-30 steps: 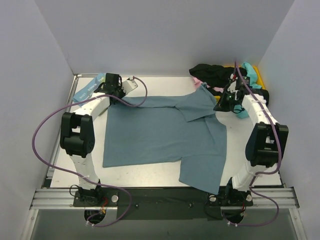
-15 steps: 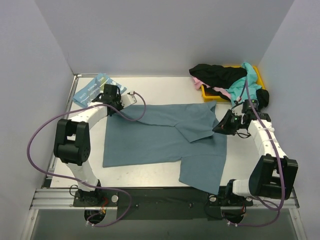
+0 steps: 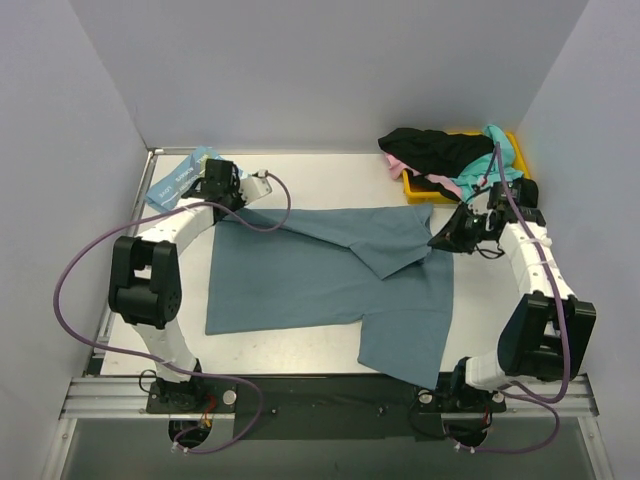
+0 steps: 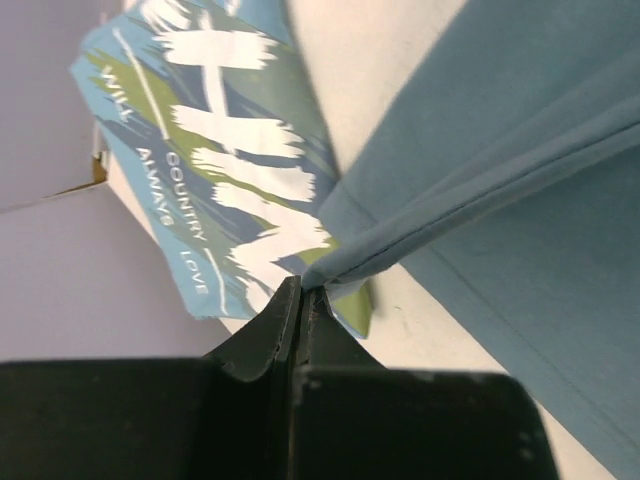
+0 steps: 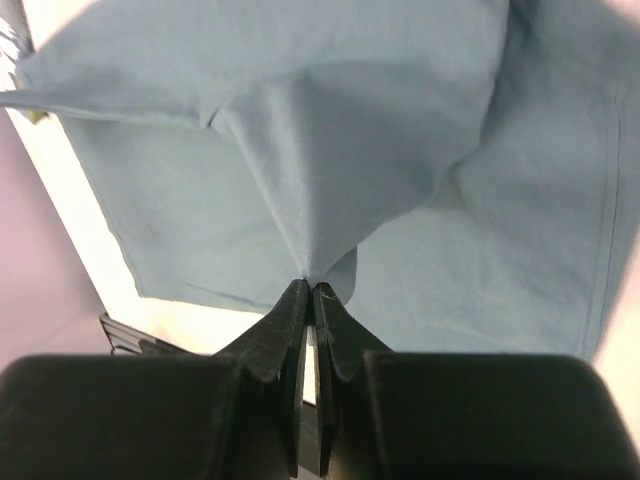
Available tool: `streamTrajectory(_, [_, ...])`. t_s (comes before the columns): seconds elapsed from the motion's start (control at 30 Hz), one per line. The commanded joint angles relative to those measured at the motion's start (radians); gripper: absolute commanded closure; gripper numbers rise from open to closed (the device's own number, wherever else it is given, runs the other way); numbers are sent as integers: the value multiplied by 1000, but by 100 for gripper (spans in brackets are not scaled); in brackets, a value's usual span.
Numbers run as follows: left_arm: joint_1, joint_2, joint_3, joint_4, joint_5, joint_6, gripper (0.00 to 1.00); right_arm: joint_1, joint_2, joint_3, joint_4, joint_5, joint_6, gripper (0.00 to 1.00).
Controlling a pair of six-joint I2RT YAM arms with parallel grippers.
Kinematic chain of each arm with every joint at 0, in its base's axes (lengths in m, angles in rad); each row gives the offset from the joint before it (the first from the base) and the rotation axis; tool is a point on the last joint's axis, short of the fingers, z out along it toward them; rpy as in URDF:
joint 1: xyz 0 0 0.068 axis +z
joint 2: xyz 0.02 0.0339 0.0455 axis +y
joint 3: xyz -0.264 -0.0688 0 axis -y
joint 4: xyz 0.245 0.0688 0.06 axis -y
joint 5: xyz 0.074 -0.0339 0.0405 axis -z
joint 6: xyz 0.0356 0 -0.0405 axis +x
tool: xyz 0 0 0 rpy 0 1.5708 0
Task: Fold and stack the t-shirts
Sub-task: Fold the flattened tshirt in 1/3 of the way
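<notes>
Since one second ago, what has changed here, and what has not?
The right gripper, shut on the slate-teal shirt, carried its far right edge toward the near side, then slightly back. The left gripper, shut on the far left corner, shifted slightly left. Nothing was let go. The shirt's near half, the light-blue shirt and the yellow bin stayed put.

I see slate-teal cloth t-shirt [image 3: 300, 280]: matt, soft, stitched hem; light-blue cloth shirt with white printed letters [image 4: 200, 150]: matt, flat print; yellow plastic bin [image 3: 413, 187]: slight gloss; white tabletop [image 3: 330, 185]: smooth, faint sheen.
</notes>
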Motion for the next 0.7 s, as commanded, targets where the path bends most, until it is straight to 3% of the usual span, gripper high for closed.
streamTrajectory(0.0, [18,-7,80,9,11,2,100,-6,50,133,-38,-28,6,100])
streamTrajectory(0.2, [21,-73,-75,-59,76,79,100,-6,44,62,-55,9,-25,100])
streamTrajectory(0.37, [23,-47,-114,-116,71,120,99,-5,62,50,-42,15,-26,100])
streamTrajectory(0.4, [20,-41,-106,-131,60,125,87,-5,73,56,-42,15,-29,100])
streamTrajectory(0.47, [12,-39,-86,-155,74,119,41,-5,88,61,-41,16,-35,100])
streamTrajectory(0.5, [6,-54,-72,-171,91,117,36,-5,93,68,-38,15,-34,100])
streamTrajectory(0.67, [-104,-114,18,-221,238,49,35,-3,214,166,-1,39,0,100])
